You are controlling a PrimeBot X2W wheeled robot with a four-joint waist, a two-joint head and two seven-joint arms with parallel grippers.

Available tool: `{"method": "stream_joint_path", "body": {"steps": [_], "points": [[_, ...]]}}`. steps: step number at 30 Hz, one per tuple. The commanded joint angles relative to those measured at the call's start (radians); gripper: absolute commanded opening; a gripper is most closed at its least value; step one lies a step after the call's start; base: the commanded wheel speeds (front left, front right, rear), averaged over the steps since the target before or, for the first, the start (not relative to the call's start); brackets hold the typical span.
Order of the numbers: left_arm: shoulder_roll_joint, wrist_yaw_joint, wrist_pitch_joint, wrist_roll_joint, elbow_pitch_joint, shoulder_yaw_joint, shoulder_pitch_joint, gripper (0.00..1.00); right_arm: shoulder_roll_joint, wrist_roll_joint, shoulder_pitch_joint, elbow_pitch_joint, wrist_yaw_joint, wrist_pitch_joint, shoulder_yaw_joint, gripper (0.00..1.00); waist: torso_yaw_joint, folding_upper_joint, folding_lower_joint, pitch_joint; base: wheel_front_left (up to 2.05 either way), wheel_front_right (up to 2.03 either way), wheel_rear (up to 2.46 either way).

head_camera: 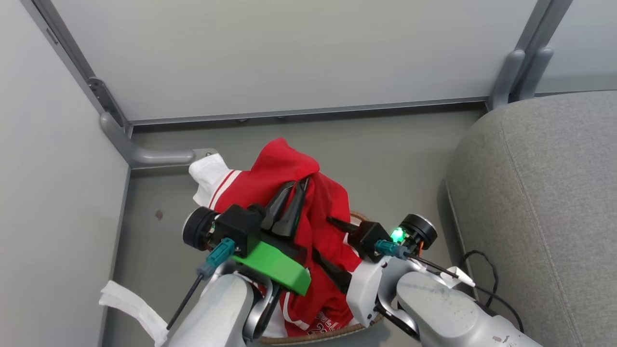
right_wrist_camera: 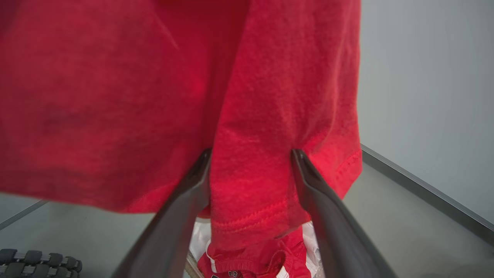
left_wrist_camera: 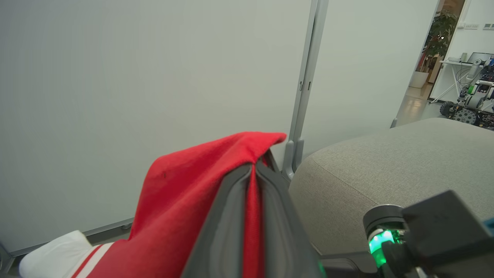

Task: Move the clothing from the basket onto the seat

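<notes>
A bright red garment [head_camera: 284,168] with a white striped sleeve [head_camera: 209,178] hangs lifted above the basket, pinched at its top fold by my left gripper [head_camera: 298,185], which is shut on it. The left wrist view shows red cloth [left_wrist_camera: 185,200] squeezed between the closed fingers [left_wrist_camera: 227,216]. My right gripper [head_camera: 322,236] is open lower down, and the hanging hem [right_wrist_camera: 251,200] drapes between its spread fingers [right_wrist_camera: 181,208]. More red clothing [right_wrist_camera: 258,260] with white trim lies below in the basket, whose brown rim [head_camera: 318,337] peeks out. The grey seat [head_camera: 540,207] stands to the right.
Grey partition walls with metal posts [head_camera: 520,72] close off the back and left. A white strip of cloth [head_camera: 130,303] hangs from my left arm at lower left. A black cable [head_camera: 484,274] hangs by the sofa's edge. Another wheeled robot [left_wrist_camera: 469,102] stands far off.
</notes>
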Motion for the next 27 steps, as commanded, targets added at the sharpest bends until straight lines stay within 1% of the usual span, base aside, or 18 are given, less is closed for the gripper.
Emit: {"method": "stream_joint_path", "body": {"steps": [1,2,3,4,5,10,16,21,22,23,24,25,27], "points": [[0.001,0.003,-0.001,-0.008,-0.006,-0.008,-0.02,0.0,-0.004,0.019,-0.018,0.005,-0.001,-0.002,0.024,1.0,0.012,0.0,0.0001,0.009,0.0,0.0,0.0],[0.001,0.004,-0.001,-0.013,-0.006,-0.015,-0.022,0.0,-0.004,0.031,-0.025,0.002,-0.001,-0.002,0.028,0.81,0.016,0.0,0.0001,0.011,0.0,0.0,0.0],[0.001,0.004,-0.001,-0.013,-0.006,-0.023,-0.026,0.0,-0.005,0.037,-0.032,0.003,-0.001,-0.002,0.032,0.38,0.02,0.0,0.0001,0.014,0.0,0.0,0.0],[0.001,0.005,-0.001,-0.015,-0.005,-0.027,-0.029,0.0,-0.005,0.044,-0.034,0.007,-0.001,-0.002,0.031,0.14,0.024,0.0,0.0001,0.015,0.0,0.0,0.0],[0.001,0.006,-0.001,-0.019,-0.004,-0.031,-0.032,0.0,-0.004,0.051,-0.035,0.007,-0.001,-0.002,0.025,0.0,0.028,0.0,0.0001,0.017,0.0,0.0,0.0],[0.001,0.011,-0.001,-0.029,-0.003,-0.042,-0.037,0.0,-0.004,0.08,-0.022,0.003,-0.001,-0.002,0.011,0.0,0.042,0.0,0.0001,0.024,0.0,0.0,0.0],[0.001,0.014,-0.001,-0.025,0.002,-0.021,-0.039,0.0,-0.004,0.08,0.003,-0.011,-0.001,-0.002,-0.019,0.0,0.039,0.0,0.0001,0.03,0.0,0.0,0.0],[0.001,0.018,-0.001,-0.016,0.006,0.002,-0.026,0.0,-0.004,0.069,0.032,-0.065,-0.001,-0.002,-0.095,0.0,0.017,0.0,0.0001,0.03,0.0,0.0,0.0],[0.001,0.018,-0.001,-0.013,0.007,0.007,-0.023,0.06,-0.004,0.065,0.04,-0.08,-0.001,-0.002,-0.114,0.0,0.011,0.0,0.0001,0.03,0.0,0.0,0.0],[0.001,0.021,-0.001,-0.008,0.01,0.016,-0.018,0.41,-0.004,0.059,0.051,-0.101,-0.001,-0.002,-0.14,0.0,0.001,0.0,0.0001,0.03,0.0,0.0,0.0],[0.001,0.021,-0.001,-0.002,0.015,0.02,-0.013,0.82,-0.005,0.053,0.061,-0.117,-0.001,-0.002,-0.158,0.0,-0.008,0.0,0.0001,0.029,0.0,0.0,0.0],[0.001,0.022,-0.001,0.005,0.023,0.027,-0.007,1.0,-0.004,0.047,0.076,-0.14,-0.001,-0.002,-0.182,0.0,-0.021,0.0,0.0001,0.027,0.0,0.0,0.0],[0.001,0.025,-0.001,0.014,0.035,0.044,0.003,1.0,-0.004,0.035,0.102,-0.187,-0.001,-0.002,-0.229,0.0,-0.051,0.0,0.0001,0.025,0.0,0.0,0.0]]}}
